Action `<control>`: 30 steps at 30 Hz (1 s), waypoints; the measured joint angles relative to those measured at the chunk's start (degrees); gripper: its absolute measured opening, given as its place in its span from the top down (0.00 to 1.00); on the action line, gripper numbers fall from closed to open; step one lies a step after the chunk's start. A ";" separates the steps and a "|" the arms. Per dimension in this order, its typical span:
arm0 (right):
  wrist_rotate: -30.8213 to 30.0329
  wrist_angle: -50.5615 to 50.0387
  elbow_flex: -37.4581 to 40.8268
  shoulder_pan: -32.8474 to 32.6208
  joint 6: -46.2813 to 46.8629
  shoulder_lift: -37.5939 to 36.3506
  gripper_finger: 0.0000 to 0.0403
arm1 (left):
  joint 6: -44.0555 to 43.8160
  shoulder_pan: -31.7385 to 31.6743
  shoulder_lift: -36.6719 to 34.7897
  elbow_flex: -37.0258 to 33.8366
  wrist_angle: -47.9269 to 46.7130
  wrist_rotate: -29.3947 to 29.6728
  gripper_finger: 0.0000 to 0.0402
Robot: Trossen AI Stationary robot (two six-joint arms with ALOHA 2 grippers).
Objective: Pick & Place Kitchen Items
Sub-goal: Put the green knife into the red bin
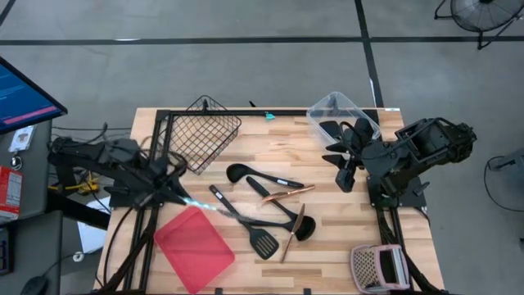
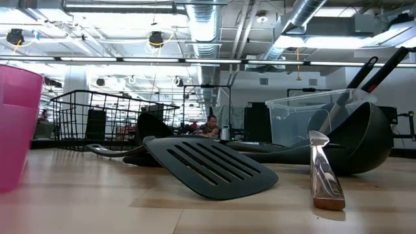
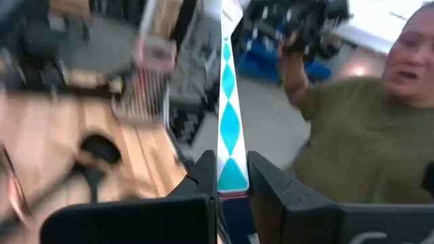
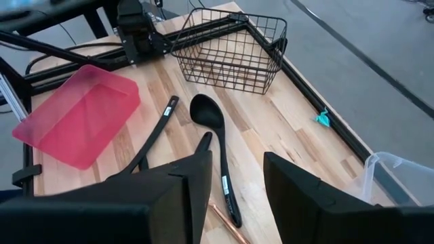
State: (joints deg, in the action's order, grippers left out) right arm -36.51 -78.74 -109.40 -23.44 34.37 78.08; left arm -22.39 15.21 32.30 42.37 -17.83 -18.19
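- left gripper (image 3: 232, 177): over the table's left edge, above the red tray (image 1: 194, 248); fingers clamped on a slim piece with a white-and-teal diamond-patterned handle (image 3: 228, 102); its working end sticks out beyond the fingers but is not seen clearly, so the kind of cutlery cannot be told.
- right gripper (image 4: 236, 177): raised near the table's right side, beside the clear bin (image 1: 344, 117); fingers apart with nothing between them.
- clear bin: holds several black utensils; how many is hard to tell, since the right arm covers part of it.
- loose utensils at table centre: black ladle (image 1: 243, 174), black spoon (image 1: 270, 192), slotted turner (image 1: 264, 243), copper-coloured piece (image 1: 291, 192), second copper-coloured piece (image 1: 293, 229); handles cross, and some ends lie under others.
- low view: slotted turner's (image 2: 209, 166) head fills the foreground, copper-coloured handle (image 2: 324, 173) just right of it; pink edge of the tray cut off at left.
- wire basket (image 1: 199, 133): at the far left corner, by the table's back edge.
- labels: small white stickers on the ladle's (image 4: 215, 156) handle and a neighbouring handle; text unreadable.
- person (image 3: 366, 122): blurred, beyond the table in the left wrist view.
- open room: bare wood along the back edge between basket and bin.
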 joint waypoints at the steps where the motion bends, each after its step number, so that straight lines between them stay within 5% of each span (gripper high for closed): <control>1: 0.00 -0.02 0.00 0.00 0.39 0.00 0.67 | -0.64 0.83 0.41 0.00 -1.81 -0.30 0.92; 17: -1.27 0.00 0.00 0.00 4.69 0.00 0.67 | -10.47 11.76 1.42 -0.02 -24.90 0.34 0.93; 30: -2.84 -0.02 0.00 0.22 4.69 0.00 0.67 | -16.93 18.19 1.40 -0.02 -30.76 4.35 0.92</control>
State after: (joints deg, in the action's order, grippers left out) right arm -39.35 -78.76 -109.40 -23.22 39.06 78.08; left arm -39.32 33.40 33.69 42.35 -48.59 -13.84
